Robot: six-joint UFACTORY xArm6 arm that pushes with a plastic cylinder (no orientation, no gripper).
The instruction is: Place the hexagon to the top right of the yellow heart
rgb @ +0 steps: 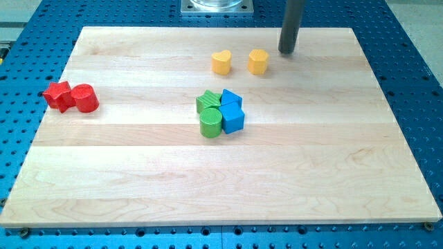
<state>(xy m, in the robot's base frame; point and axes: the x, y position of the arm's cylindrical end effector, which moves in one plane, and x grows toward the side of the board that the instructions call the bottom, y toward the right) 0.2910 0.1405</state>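
- My tip [286, 52]: a bare rod with no hand to part or close, set down in the upper right of the frame, just right of the yellow hexagon [258, 61] and slightly above it, a small gap between.
- Yellow hexagon just right of the yellow heart [221, 62], level with it, apart.
- Centre of the wooden surface [138, 173]: green star [207, 102], green cylinder [211, 122] and two blue blocks [232, 111] bunched, touching.
- Left edge: red star [58, 95] against red cylinder [85, 98].
- No containers.

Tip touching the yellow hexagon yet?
Apart. The camera view shows bare board between my tip and the yellow hexagon, tip at its upper right.
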